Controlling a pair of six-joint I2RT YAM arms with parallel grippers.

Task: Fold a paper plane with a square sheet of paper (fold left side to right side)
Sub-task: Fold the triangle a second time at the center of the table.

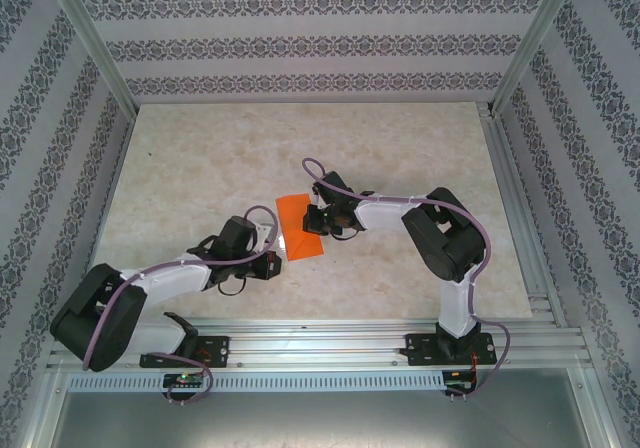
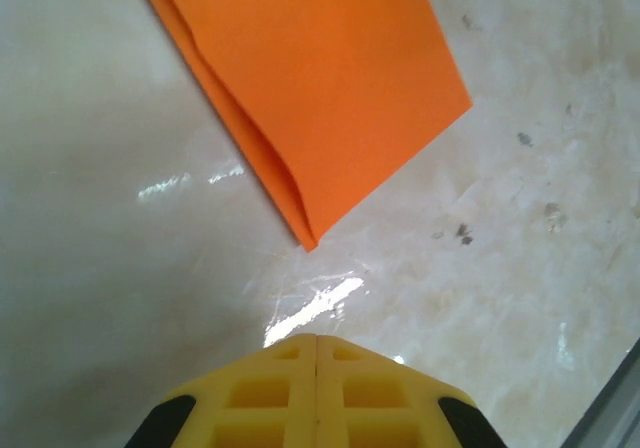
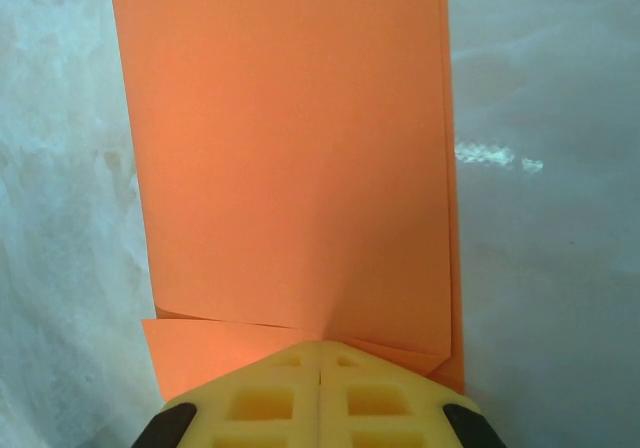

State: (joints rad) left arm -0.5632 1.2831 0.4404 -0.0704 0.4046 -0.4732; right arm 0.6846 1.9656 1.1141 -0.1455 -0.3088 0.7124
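Showing plain bright orange on paper (image 1: pixel 296 213), beige marbling on table (image 1: pixel 200 158), grey floral stripes on white walls (image 1: pixel 300 43).

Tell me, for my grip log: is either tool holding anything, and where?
Nothing is gripped. Shut right tool rests on an edge of the folded orange paper; shut left tool is off it.

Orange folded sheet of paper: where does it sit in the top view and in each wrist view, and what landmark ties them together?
Top external: orange folded sheet of paper, centre of the picture.
Left wrist: top middle, its corner pointing down toward the shut left gripper, apart from it.
Right wrist: across the centre, near edge at the shut right gripper.
Shared landmark: pale marbled tabletop.
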